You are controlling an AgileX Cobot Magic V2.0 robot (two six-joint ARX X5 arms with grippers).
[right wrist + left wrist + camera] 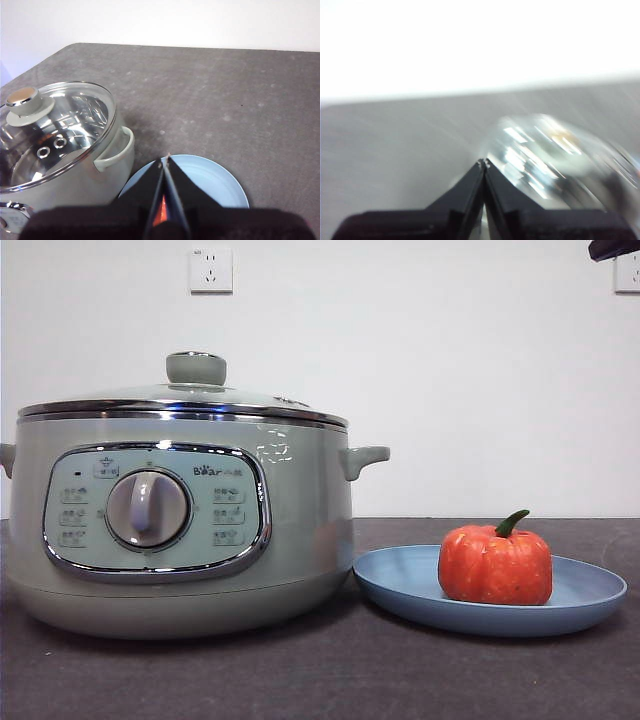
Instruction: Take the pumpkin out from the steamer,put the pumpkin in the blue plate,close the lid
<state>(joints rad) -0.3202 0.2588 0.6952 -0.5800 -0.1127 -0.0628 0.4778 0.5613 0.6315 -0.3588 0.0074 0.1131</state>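
Observation:
The pumpkin sits upright on the blue plate, to the right of the steamer. The lid rests closed on the steamer, knob up. My right gripper hangs shut and empty high over the plate. Only an orange sliver of the pumpkin shows between its jaws. That view also shows the steamer with the lid on it. My left gripper is shut and empty, above the blurred glass lid.
The plate nearly touches the steamer's base on the dark grey table. A side handle juts from the steamer over the plate's edge. A black arm tip shows at the top right corner. A white wall stands behind.

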